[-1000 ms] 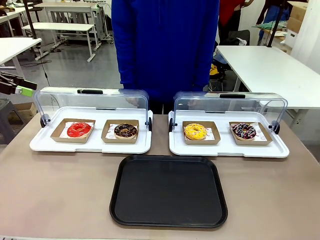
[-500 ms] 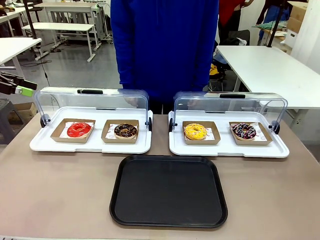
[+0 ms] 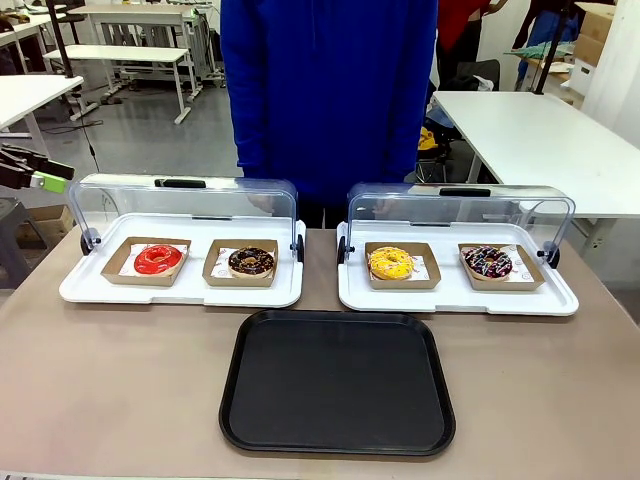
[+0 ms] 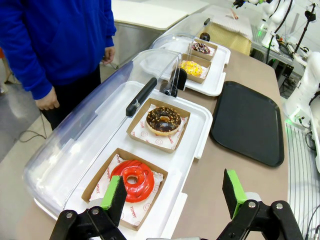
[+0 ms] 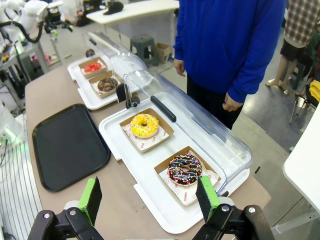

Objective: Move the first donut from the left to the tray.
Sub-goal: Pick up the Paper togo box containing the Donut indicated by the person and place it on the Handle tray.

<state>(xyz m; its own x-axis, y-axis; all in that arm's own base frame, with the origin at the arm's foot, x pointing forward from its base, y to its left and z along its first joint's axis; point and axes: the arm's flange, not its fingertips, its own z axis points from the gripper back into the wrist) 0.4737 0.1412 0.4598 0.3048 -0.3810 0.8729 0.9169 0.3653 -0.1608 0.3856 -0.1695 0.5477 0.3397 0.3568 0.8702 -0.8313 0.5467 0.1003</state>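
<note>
The first donut from the left (image 3: 158,258) is a glossy red ring in a shallow brown box, on the left white tray under its raised clear lid. It also shows as the red donut (image 4: 132,180) just ahead of my left gripper (image 4: 174,195), which hangs open and empty above the table's left end. The black tray (image 3: 338,380) lies bare at the front middle of the table. My right gripper (image 5: 150,197) stands open and empty over the right end, far from the red donut (image 5: 92,67).
A chocolate donut (image 3: 251,262) sits beside the red one. The right white tray (image 3: 457,302) holds a yellow donut (image 3: 390,262) and a sprinkled dark one (image 3: 488,262). Both clear lids (image 3: 185,205) are tipped up at the back. A person in blue (image 3: 330,100) stands at the far edge.
</note>
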